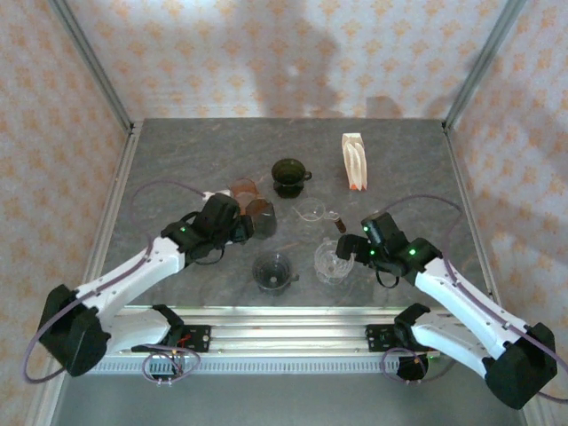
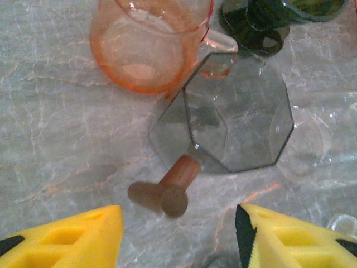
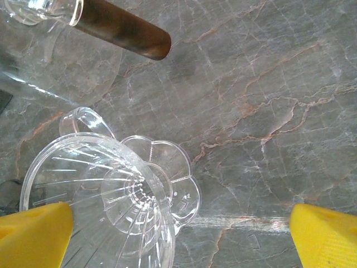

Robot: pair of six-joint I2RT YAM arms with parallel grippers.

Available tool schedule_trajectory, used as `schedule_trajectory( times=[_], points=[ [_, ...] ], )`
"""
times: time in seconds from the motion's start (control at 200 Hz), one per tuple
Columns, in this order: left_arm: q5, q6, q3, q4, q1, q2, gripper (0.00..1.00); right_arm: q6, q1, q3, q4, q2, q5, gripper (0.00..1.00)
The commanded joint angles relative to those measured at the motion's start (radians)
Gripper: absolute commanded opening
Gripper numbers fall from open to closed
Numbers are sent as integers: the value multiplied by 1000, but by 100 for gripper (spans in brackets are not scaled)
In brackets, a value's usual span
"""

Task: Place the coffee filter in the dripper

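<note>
A stack of pale paper coffee filters (image 1: 355, 161) stands at the back right of the table, away from both arms. Several drippers sit mid-table. My left gripper (image 1: 243, 228) (image 2: 178, 241) is open, its yellow fingers (image 2: 70, 240) on either side of bare table just short of the wooden handle (image 2: 177, 181) of a smoky grey dripper (image 2: 237, 120) (image 1: 260, 211). My right gripper (image 1: 351, 249) (image 3: 178, 240) is wide open over a clear plastic dripper (image 3: 111, 195) (image 1: 333, 261), whose rim lies close to the left finger (image 3: 33, 234).
An orange glass dripper (image 2: 142, 47) (image 1: 243, 189) and a green one (image 1: 288, 176) (image 2: 259, 25) stand behind the smoky one. A clear dripper with a dark wooden handle (image 3: 122, 28) (image 1: 317, 214) lies centre. A dark grey dripper (image 1: 272, 271) sits near the front rail.
</note>
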Motion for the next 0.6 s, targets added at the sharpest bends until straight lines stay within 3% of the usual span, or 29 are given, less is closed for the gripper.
schedule_trajectory(
  times=[0.0, 0.32, 0.596],
  points=[
    [-53, 23, 72, 47, 34, 82, 50, 14, 10, -15, -2, -15, 20, 100],
    [-38, 92, 159, 79, 74, 255, 47, -32, 31, 29, -59, -75, 44, 99],
    [-21, 103, 177, 77, 73, 318, 34, -53, 94, 102, -76, -74, 20, 97]
  ],
)
